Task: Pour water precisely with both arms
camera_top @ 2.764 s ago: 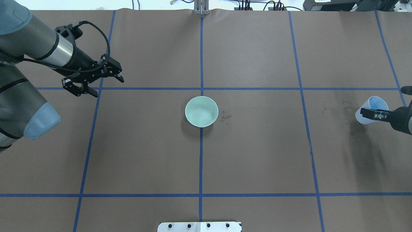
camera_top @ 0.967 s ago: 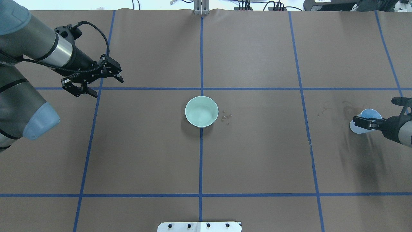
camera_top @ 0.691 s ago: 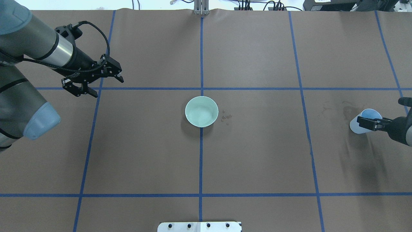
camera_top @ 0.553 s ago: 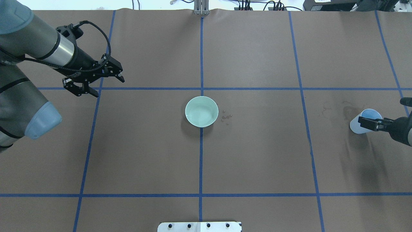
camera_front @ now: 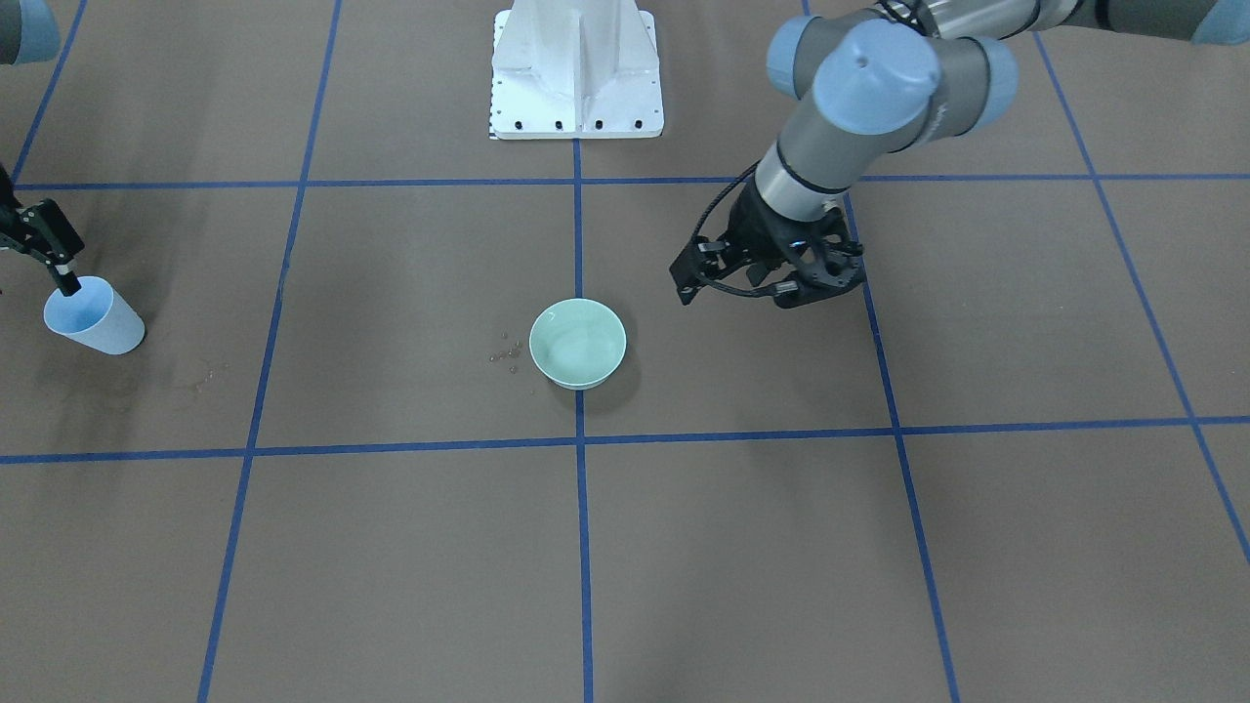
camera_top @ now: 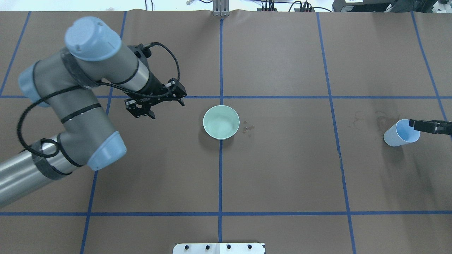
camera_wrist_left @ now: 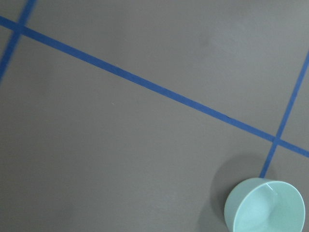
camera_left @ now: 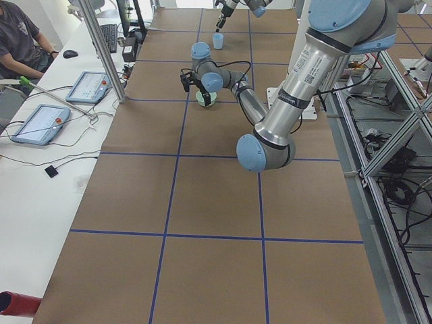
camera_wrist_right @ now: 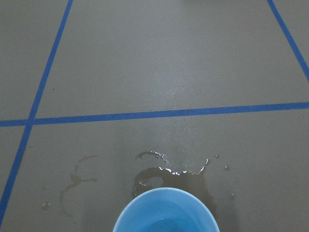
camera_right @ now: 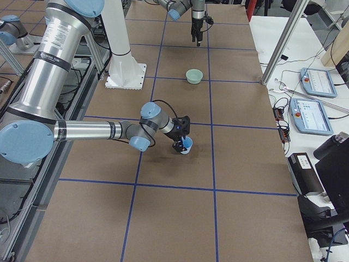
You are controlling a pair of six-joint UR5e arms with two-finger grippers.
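Note:
A pale green bowl (camera_top: 221, 122) stands at the table's centre and holds a little water, seen only as a faint sheen; it also shows in the front view (camera_front: 577, 343) and the left wrist view (camera_wrist_left: 264, 205). My left gripper (camera_top: 167, 110) is open and empty, just left of the bowl and above the table; it also shows in the front view (camera_front: 737, 298). A light blue cup (camera_top: 400, 133) stands upright at the far right. My right gripper (camera_top: 429, 126) is open, with one fingertip at the cup's rim. The right wrist view shows the cup (camera_wrist_right: 166, 212) close below.
Small droplets (camera_top: 248, 128) lie just right of the bowl. A wet patch (camera_wrist_right: 169, 174) darkens the brown paper beside the cup. The white pedestal (camera_front: 576, 68) stands at the robot's side of the table. Blue tape lines cross the table.
My left arm has swung right, bringing its open gripper close to the bowl. My right gripper set the cup down, let go and drew back to the right; the cup stayed.

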